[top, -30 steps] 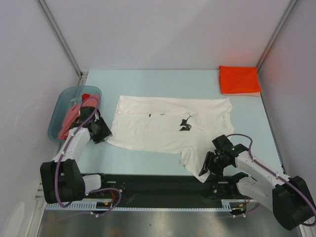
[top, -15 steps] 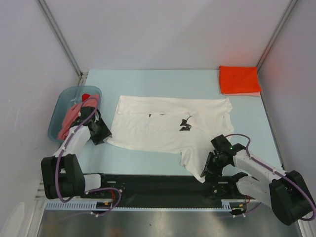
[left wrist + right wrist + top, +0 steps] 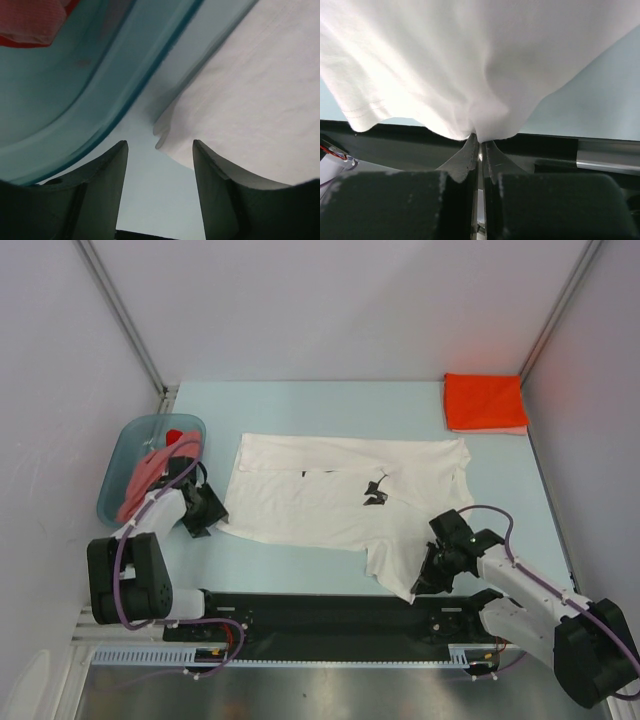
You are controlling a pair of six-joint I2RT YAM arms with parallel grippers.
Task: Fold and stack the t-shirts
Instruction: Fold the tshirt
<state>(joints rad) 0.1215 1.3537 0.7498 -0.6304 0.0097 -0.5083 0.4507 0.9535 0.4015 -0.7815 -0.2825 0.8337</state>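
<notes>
Just starting on the white tee [image 3: 340,502]. Spread flat in the middle of the table [image 3: 300,405], with 1 flap hanging over the near edge by the black rail [image 3: 300,610]. Pinched shut on that flap with the right gripper [image 3: 479,141], right at the very tips. Open with the left gripper [image 3: 159,150], down low at the tee's left corner, holding nothing, just short of the cloth. Looks like step 1 of the fold: getting a grip on both sides. Next, most likely: push the left gripper a little forward and close on that corner. Keep clear of the basin [image 3: 118,485] just beside it. Then lift both ends together and bring the cloth over itself, slow and even, so as not to drag or bunch the soft tee. Plenty left to do after that: pink tees [image 3: 140,478] and a bit of red heaped in the basin at the left. Already folded in the far right corner: 1 orange tee [image 3: 483,400], with a thin pink edge peeking out from under it, maybe 1 more tee, hard to tell. Pale blue and smooth all over the table. Shut in close by plain light walls [image 3: 330,310] on 3 sides, with a metal strip up each back corner.
</notes>
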